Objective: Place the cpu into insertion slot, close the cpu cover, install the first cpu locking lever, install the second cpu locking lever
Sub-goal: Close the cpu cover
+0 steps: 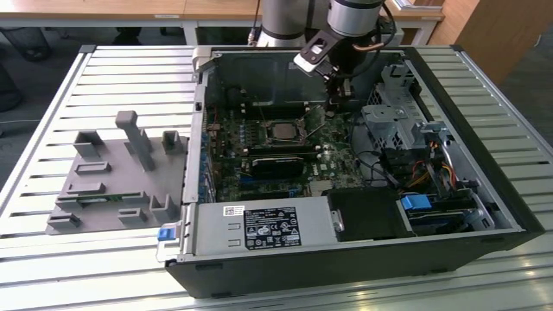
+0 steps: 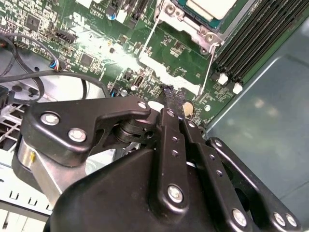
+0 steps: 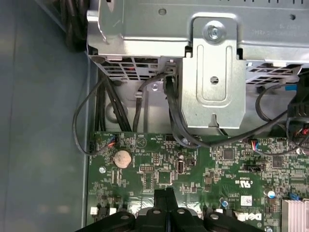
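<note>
Lying in the insertion slot (image 1: 269,131), the cpu (image 2: 212,6) is seen near the jaws, which are closed on nothing; the arm (image 1: 350,19) is pointed down at the motherboard (image 3: 193,164).

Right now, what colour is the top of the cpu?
Pale silvery-grey metal; the cpu shows best in the second wrist view.

open room above insertion slot (image 1: 283,129), drive cage (image 1: 386,120) and black cables (image 3: 173,113) close beside gripper (image 1: 338,100), case wall (image 1: 259,72) near
</note>
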Available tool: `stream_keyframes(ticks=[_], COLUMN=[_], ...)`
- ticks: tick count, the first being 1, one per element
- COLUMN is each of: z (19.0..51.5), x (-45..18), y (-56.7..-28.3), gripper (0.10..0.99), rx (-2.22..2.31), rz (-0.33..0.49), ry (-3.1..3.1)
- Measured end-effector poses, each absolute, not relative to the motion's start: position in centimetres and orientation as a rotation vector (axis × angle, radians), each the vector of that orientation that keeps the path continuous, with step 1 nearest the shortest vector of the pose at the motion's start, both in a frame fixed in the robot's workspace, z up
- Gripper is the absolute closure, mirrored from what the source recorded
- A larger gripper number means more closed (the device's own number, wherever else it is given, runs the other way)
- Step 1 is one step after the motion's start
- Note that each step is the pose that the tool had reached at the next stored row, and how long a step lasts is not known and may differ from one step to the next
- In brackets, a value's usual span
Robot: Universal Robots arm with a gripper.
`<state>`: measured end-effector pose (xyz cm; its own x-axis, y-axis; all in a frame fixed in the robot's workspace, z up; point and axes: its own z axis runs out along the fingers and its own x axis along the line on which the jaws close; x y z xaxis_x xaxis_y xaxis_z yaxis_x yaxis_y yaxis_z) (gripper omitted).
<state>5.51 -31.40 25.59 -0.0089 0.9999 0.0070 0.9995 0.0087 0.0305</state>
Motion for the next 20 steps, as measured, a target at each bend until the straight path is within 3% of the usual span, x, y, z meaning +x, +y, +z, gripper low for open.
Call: stream_keyframes(ticks=[20], z=[24.1], x=[6.0], y=[-31.4], gripper=[0.980], rx=[2.209], rz=[0.021], ry=[2.229])
